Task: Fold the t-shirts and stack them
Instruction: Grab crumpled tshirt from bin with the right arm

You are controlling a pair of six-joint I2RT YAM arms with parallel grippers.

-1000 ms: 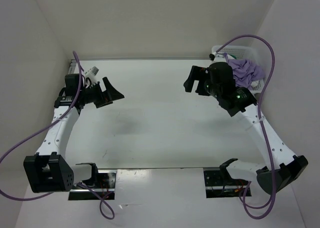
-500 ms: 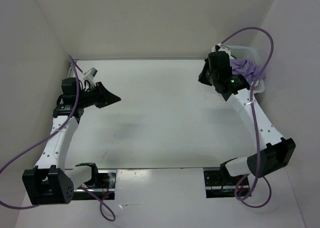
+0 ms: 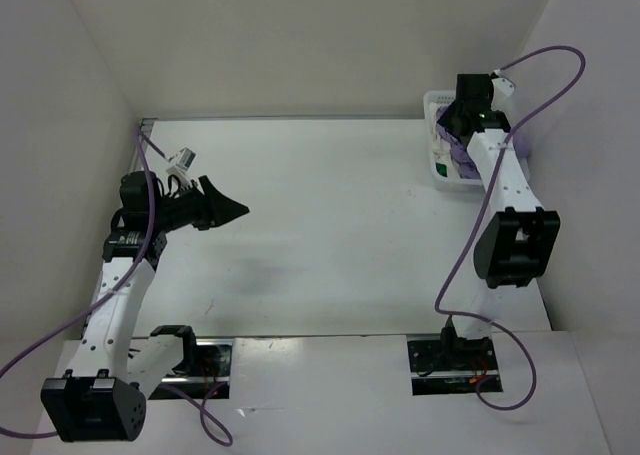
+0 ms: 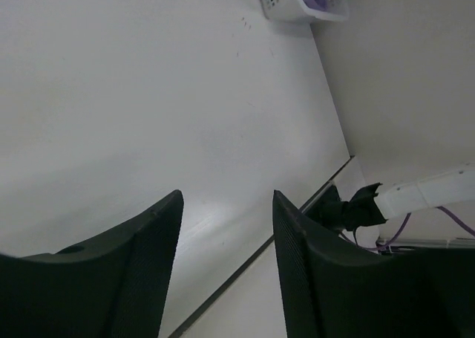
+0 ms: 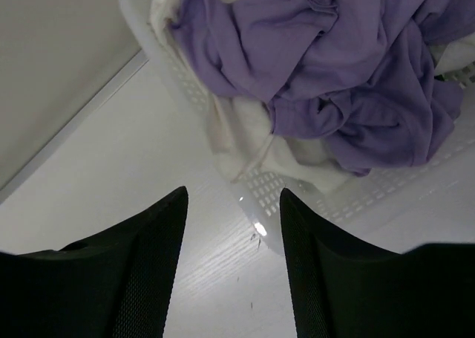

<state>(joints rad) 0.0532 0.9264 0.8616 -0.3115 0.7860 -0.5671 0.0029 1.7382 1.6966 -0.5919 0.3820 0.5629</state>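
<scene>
The lavender-purple t-shirt [image 5: 334, 63] lies crumpled in the white lattice basket [image 5: 297, 186]. It rests on a cream-white t-shirt [image 5: 241, 126] that lies inside, against the basket's wall. My right gripper [image 5: 234, 197] hovers over the basket's left side, open, with nothing between its fingers. From above, the right gripper [image 3: 452, 125] sits at the basket [image 3: 434, 100] in the far right corner. My left gripper [image 3: 235, 210] is open and empty above the left side of the table, far from the cloth. The left wrist view shows the left gripper [image 4: 227, 198] pointing across the table towards the basket [image 4: 286, 0].
White walls close the table [image 3: 320, 225] on the left, back and right. The basket stands tight against the right wall. Purple cables loop from both arms. Two dark base plates [image 3: 450, 360] lie at the near edge.
The right arm has swung back and to the right, bringing its gripper over the basket. The left gripper has shifted slightly nearer. Both grippers narrowed and then widened again.
</scene>
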